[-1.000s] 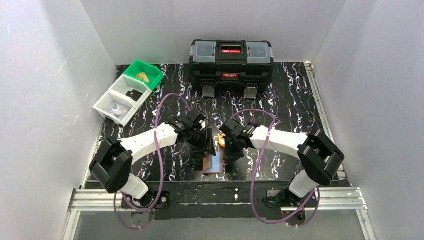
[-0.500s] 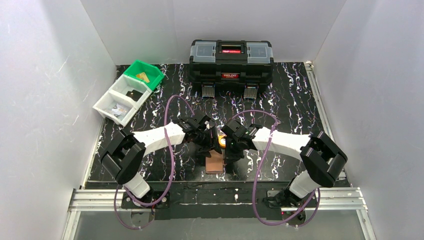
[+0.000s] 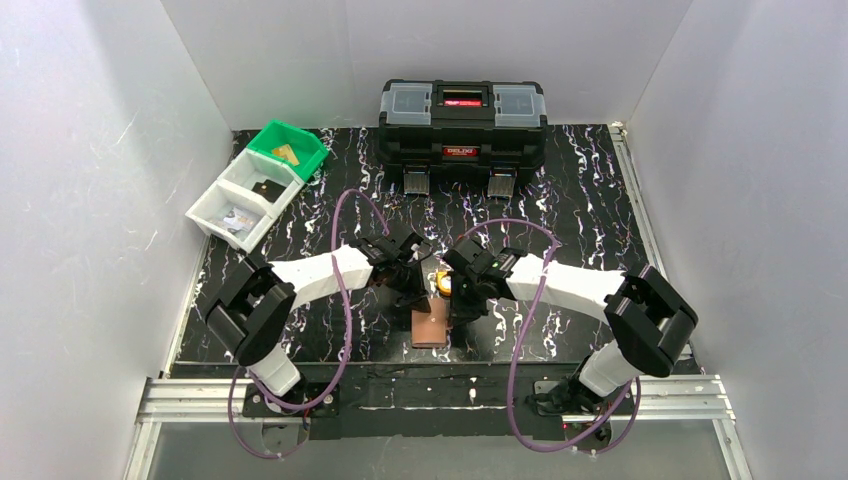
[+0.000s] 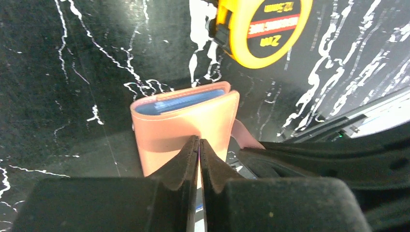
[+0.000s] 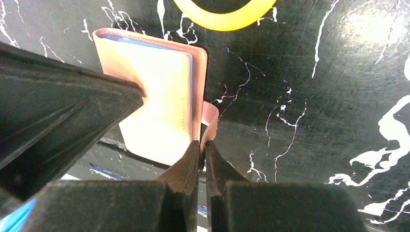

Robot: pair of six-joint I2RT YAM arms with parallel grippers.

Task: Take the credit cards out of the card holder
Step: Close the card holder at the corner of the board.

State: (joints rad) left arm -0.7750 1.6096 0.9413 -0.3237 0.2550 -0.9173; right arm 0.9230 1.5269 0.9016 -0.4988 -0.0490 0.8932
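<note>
The tan leather card holder (image 3: pixel 432 326) lies folded shut on the black marbled table between both arms, with pale blue sleeve edges showing at its far side (image 4: pixel 176 102). My left gripper (image 4: pixel 199 141) (image 3: pixel 417 296) is shut, with nothing visible between its fingertips, just over the holder's cover. My right gripper (image 5: pixel 203 144) (image 3: pixel 458 304) is shut on the holder's snap tab (image 5: pixel 209 121) at its right edge. Credit cards lie in the bins at the back left: a gold-tan one (image 3: pixel 287 153), a black one (image 3: pixel 265 187) and a whitish one (image 3: pixel 236 218). No card shows in the holder.
A round yellow tape measure (image 3: pixel 441 282) (image 4: pixel 263 29) sits just beyond the holder, between the two grippers. A large black toolbox (image 3: pixel 462 120) stands at the back. A green bin (image 3: pixel 300 140) and white bins (image 3: pixel 225 195) sit at the back left. White walls enclose the table.
The card holder lay open with its blue sleeves up a second ago and is now folded shut. My left gripper moved right over it and closed. The right gripper held still.
</note>
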